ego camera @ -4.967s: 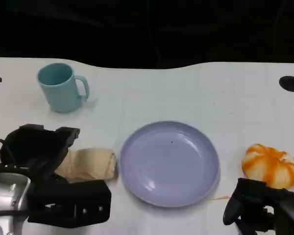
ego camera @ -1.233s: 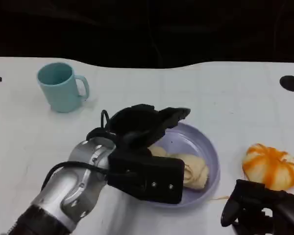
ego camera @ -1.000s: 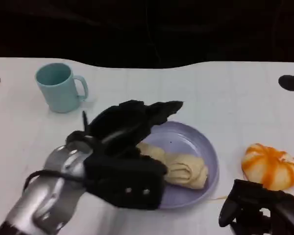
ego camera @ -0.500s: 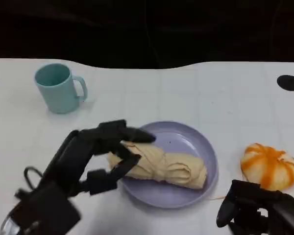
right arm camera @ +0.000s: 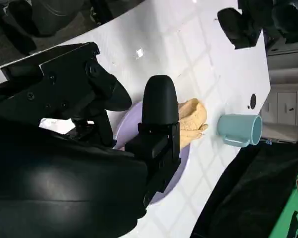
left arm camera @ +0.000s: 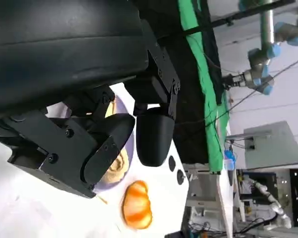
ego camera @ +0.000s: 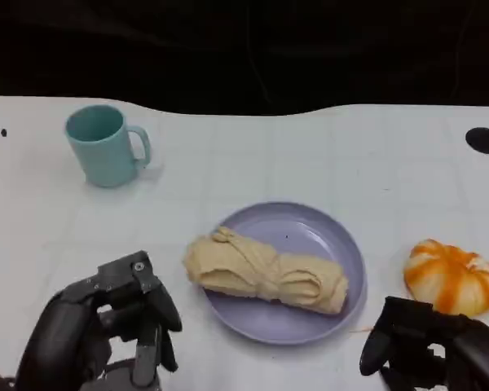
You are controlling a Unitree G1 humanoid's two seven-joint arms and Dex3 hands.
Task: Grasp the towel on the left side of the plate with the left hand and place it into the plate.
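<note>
the right hand (ego camera: pixel 428 346) is cut off by the head view's lower edge.

Place: a robotics lab
Evidence: blue-jointed robot arm (left arm camera: pixel 262 29) on a stand, green curtain (left arm camera: pixel 208 84) with black drape, cluttered benches (left arm camera: pixel 248 198) behind the white counter (ego camera: pixel 310 155)

I'm seeing a matte black left hand (ego camera: pixel 106 326) with blocky, screw-studded fingers; the right hand (ego camera: pixel 428 346) is looking glossier and rounder.
</note>
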